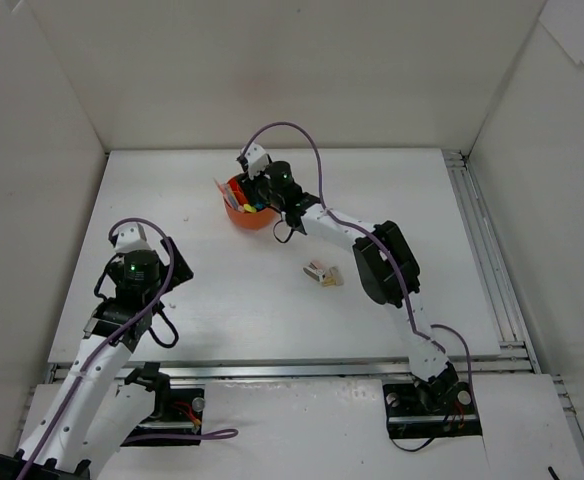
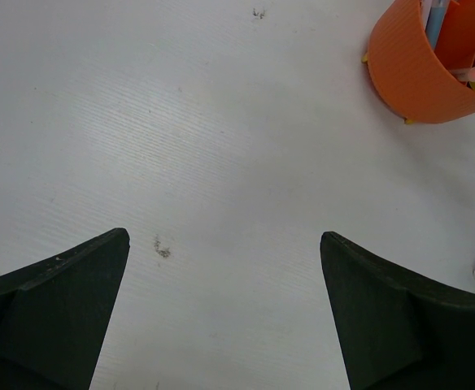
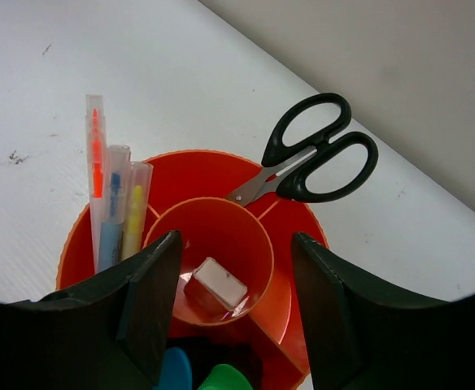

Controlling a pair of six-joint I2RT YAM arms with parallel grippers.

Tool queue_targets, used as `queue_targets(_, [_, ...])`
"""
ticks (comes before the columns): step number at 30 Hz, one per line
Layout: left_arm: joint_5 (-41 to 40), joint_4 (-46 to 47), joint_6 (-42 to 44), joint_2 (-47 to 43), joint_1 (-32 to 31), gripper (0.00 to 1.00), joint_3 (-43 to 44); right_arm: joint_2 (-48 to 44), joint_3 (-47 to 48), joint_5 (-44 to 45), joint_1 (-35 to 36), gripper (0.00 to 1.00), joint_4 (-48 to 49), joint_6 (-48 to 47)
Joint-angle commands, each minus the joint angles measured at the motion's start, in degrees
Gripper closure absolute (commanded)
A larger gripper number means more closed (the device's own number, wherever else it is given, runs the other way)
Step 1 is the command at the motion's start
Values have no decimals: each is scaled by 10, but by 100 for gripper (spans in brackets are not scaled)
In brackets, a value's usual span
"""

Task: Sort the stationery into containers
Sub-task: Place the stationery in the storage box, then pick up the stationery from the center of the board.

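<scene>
White table (image 1: 222, 300) spreads beneath both arms. Right gripper (image 3: 234, 244) hangs with jaws parted, holding nothing, over the central cup (image 3: 258, 231) of the orange organiser (image 3: 197, 166), where one white eraser (image 3: 215, 286) lies. Three pens (image 3: 111, 203) stand upright in a ring compartment. One pair of scissors (image 3: 315, 154) stands blades-down, handles tilted away. Left gripper (image 2: 225, 309) gapes wide and empty over bare table, well apart.

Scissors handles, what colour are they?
Black. The scissors stand in the orange organiser; the right wrist view shows them best.
</scene>
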Motion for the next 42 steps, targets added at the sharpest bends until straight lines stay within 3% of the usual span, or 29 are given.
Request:
queue_targets(1, [5, 21, 7, 3, 3, 1, 17, -80, 2, -24, 1, 46, 40, 2])
queue_targets(4, [9, 20, 8, 0, 3, 1, 21, -106, 0, -53, 0, 45, 29, 4])
queue_targets(6, [14, 18, 8, -2, 3, 0, 23, -134, -2, -71, 1, 38, 7, 6])
queue_targets(9, [27, 20, 10, -8, 3, 1, 25, -185, -29, -96, 1, 20, -17, 15])
queue_targets(10, [31, 20, 11, -9, 3, 0, 24, -202, -66, -102, 1, 2, -20, 18])
queue_targets(13, [48, 21, 10, -16, 3, 1, 21, -275, -160, -88, 2, 2, -43, 25])
queue_targets(17, [74, 24, 10, -21, 3, 0, 10, -388, -264, -27, 1, 2, -148, 44])
queue_targets(21, [103, 33, 15, -16, 3, 0, 0, -443, -348, 79, -2, 2, -331, 83])
queue_targets(23, [115, 39, 17, -13, 3, 0, -3, -457, -368, 88, -6, 2, -384, 99])
queue_targets(26, [131, 48, 15, -10, -3, 1, -10, -440, -379, 56, -14, 2, -425, 108])
queue_targets(33, [141, 49, 10, -19, -3, 1, -26, -325, -291, -4, -32, 2, -540, 108])
queue_targets(42, [126, 39, 4, -29, -3, 0, -32, -226, -216, 1, -35, 3, -546, 117])
